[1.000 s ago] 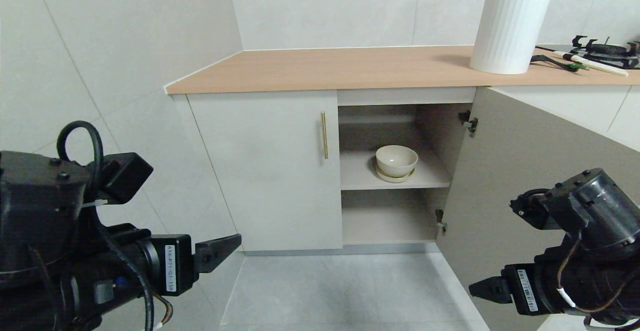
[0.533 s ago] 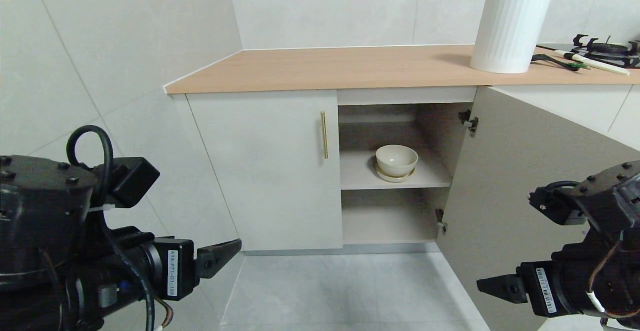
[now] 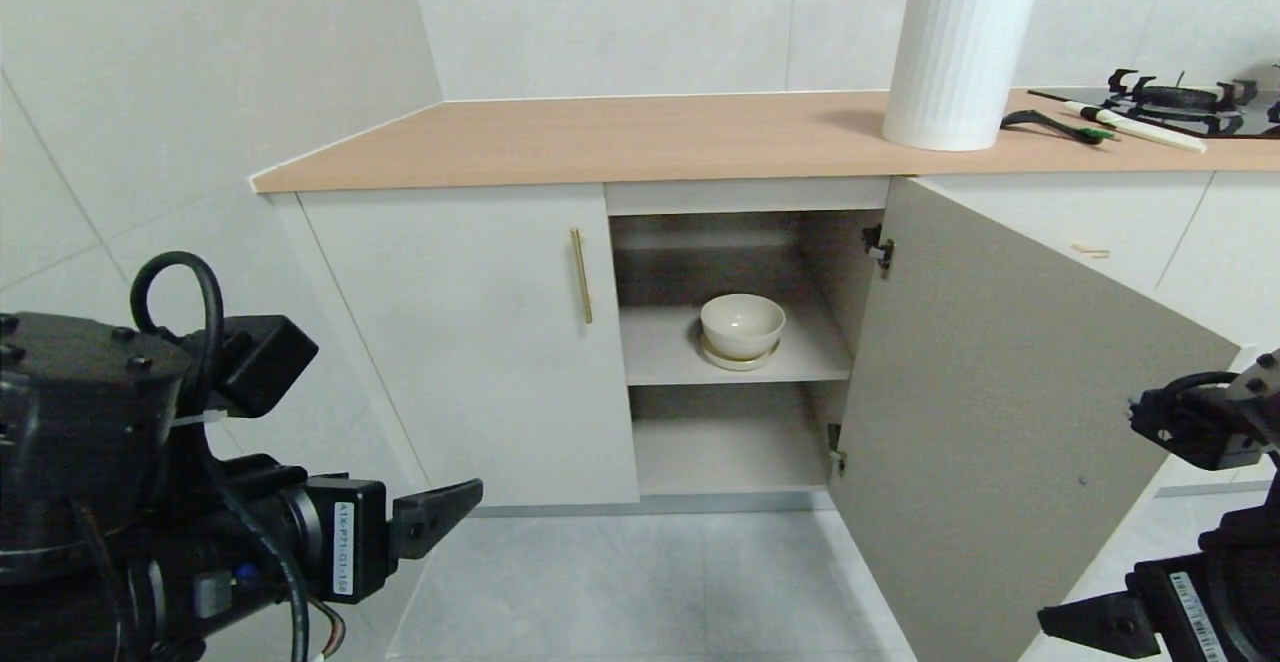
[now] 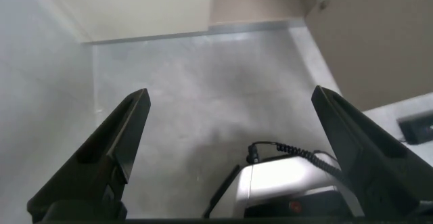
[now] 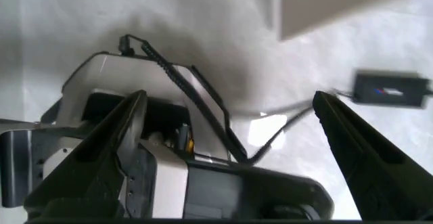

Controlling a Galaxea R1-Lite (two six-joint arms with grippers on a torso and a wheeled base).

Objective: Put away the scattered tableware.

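Head view: a cream bowl (image 3: 742, 324) stands upright on a small plate (image 3: 738, 359), both on the upper shelf (image 3: 660, 354) of the cabinet's open compartment, with a lower shelf (image 3: 720, 452) beneath. The right-hand door (image 3: 990, 382) is swung wide toward me; the left-hand door (image 3: 470, 342), with its brass handle (image 3: 581, 275), is shut. Above, the wooden surface (image 3: 600, 137) carries a white ribbed cylinder (image 3: 960, 62), with dark utensils (image 3: 1100, 127) and a stove burner (image 3: 1170, 97) to its right. My left tool (image 4: 230, 149) hangs low over the floor (image 3: 640, 582), well apart from the cabinet, fingers spread wide. My right tool (image 5: 230, 143), low beside the open door, is likewise spread.
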